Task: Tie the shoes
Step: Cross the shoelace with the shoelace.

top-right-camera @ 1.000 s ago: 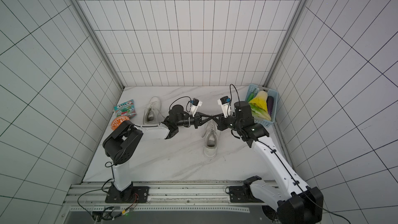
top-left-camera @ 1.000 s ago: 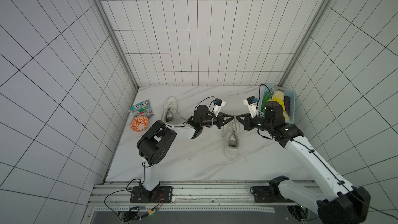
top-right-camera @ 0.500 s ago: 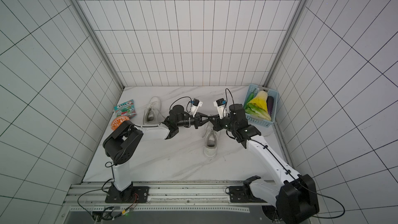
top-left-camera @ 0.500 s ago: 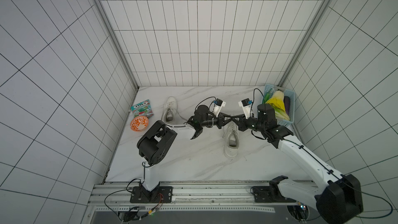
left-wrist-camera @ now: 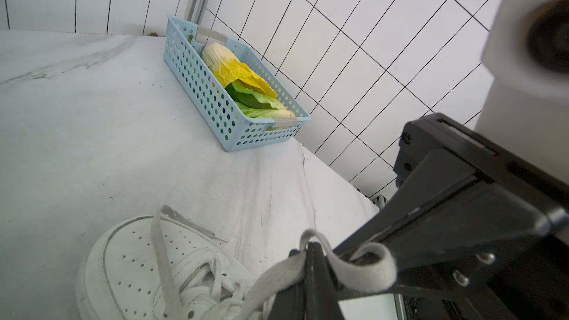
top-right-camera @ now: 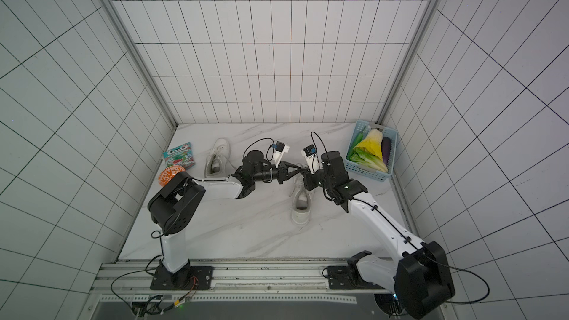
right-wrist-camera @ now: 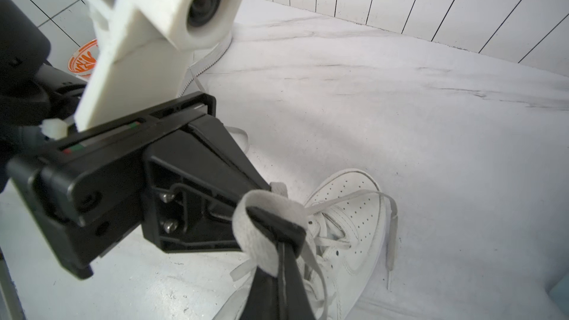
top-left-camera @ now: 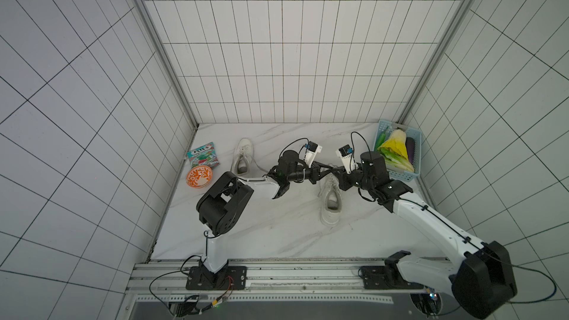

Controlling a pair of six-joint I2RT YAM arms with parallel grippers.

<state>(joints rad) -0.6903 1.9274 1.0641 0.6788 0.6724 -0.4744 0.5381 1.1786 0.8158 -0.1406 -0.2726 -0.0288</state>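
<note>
The left hand [top-left-camera: 328,170] and right hand [top-left-camera: 337,173] meet tip to tip, blocking each other. A greyish-white flat lace [left-wrist-camera: 277,275] runs from both tips to the white low-top lace-up sneaker [top-left-camera: 330,204] right below. Behind the right hand stands a pale blue perforated plastic basket [top-left-camera: 400,176]. The white marbled bench [top-left-camera: 277,226] beside both lies bare.

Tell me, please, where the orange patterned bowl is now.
In both top views the orange patterned bowl sits by the left wall, in front of the snack packet, left of the far sneaker.
</note>
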